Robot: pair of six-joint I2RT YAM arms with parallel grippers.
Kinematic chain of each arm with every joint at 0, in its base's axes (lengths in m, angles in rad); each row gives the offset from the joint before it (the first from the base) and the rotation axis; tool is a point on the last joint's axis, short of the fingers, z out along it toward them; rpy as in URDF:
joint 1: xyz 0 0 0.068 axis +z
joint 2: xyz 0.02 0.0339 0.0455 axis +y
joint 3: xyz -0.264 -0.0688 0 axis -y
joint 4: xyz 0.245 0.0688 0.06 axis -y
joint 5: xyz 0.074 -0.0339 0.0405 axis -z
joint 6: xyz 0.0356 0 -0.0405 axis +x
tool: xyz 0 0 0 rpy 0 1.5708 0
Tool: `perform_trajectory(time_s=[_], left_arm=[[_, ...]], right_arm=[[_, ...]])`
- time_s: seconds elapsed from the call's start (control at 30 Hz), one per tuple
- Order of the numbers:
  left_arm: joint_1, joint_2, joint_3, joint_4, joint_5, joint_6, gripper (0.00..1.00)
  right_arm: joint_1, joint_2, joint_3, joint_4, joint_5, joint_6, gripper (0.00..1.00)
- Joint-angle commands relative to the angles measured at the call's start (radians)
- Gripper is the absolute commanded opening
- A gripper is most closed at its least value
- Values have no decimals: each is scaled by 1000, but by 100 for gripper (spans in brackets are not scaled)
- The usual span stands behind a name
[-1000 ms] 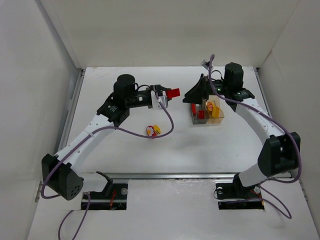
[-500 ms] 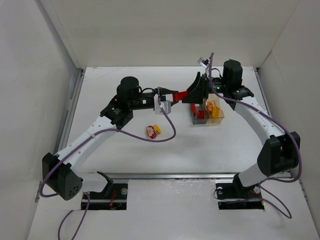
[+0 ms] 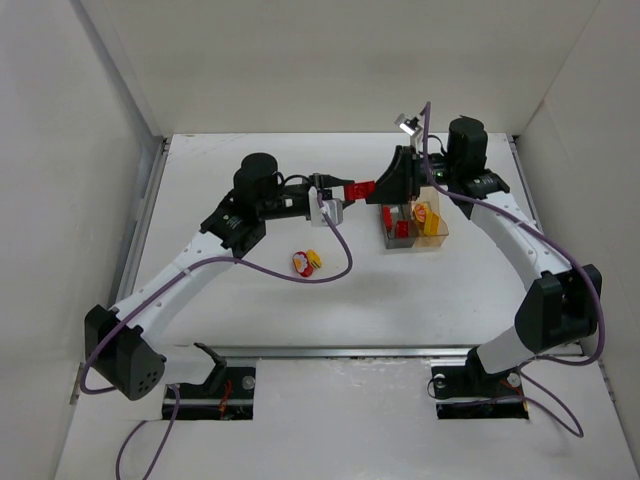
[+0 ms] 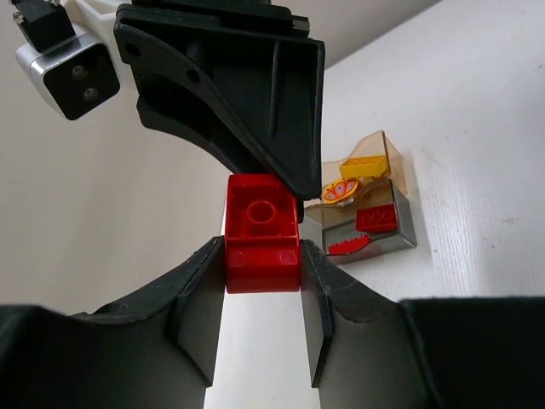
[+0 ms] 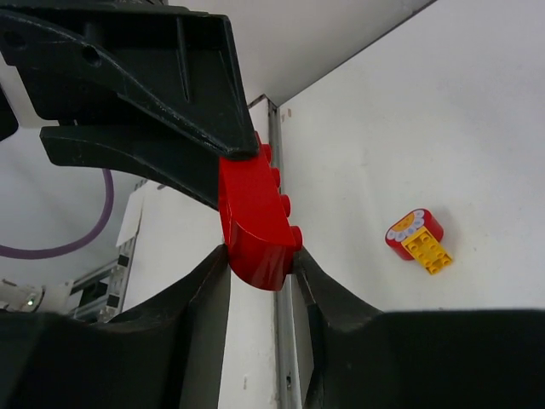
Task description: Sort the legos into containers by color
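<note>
Now red lego point(image 4: 262, 234) clamped between left gripper point(image 4: 262, 260), right gripper point(image 5: 260, 260).

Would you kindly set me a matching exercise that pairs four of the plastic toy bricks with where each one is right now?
Things:
1. large red plastic brick
2. round red piece with white face
3. yellow plastic brick
4. small red plastic brick

Places:
A. in the smoky grey see-through box
B. loose on the white table
C. between the left gripper and right gripper
D. in the amber see-through box

Pairs: 1-C, 2-B, 3-D, 4-A
</note>
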Motion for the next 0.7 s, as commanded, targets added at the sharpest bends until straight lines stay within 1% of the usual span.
perform_trajectory(time_s=[0.0, 0.03, 0.17, 0.2, 0.23, 0.27, 0.3, 0.33, 0.4, 0.47, 0.53, 0.6, 0.63, 0.67], left_arm=[[-28, -19, -14, 41, 64, -26, 0], [-28, -19, -14, 41, 64, -26, 0], [-28, -19, -14, 32, 55, -26, 0], [-28, -19, -14, 32, 55, -26, 0], [-28, -19, -14, 32, 55, -26, 0], [-28, -19, -14, 42, 55, -26, 0], [-28, -19, -14, 43, 55, -26, 0], [-28, -19, -14, 43, 55, -26, 0], [-28, -19, -14, 52, 64, -26, 0], [-28, -19, -23, 52, 73, -35, 0], [-28, -19, -23, 62, 73, -35, 0], [-28, -19, -23, 72, 73, -35, 0], [-28, -19, -23, 72, 73, -35, 0], [-28, -19, -23, 72, 73, -35, 0]], right_arm=[[12, -29, 44, 44, 36, -15, 3], [12, -29, 34, 44, 53, -15, 0], [12, -39, 34, 44, 77, 4, 0], [12, -39, 34, 44, 77, 5, 9], [12, -26, 34, 44, 68, 5, 45], [12, -26, 43, 44, 59, 14, 55], [12, -16, 43, 44, 59, 14, 62], [3, -16, 43, 44, 59, 14, 72], [3, -6, 52, 44, 59, 14, 77], [3, -6, 64, 44, 59, 14, 79], [3, 3, 90, 44, 59, 14, 77], [3, 3, 100, 44, 59, 14, 66], [3, 3, 100, 44, 59, 14, 58], [3, 3, 100, 44, 59, 14, 47]])
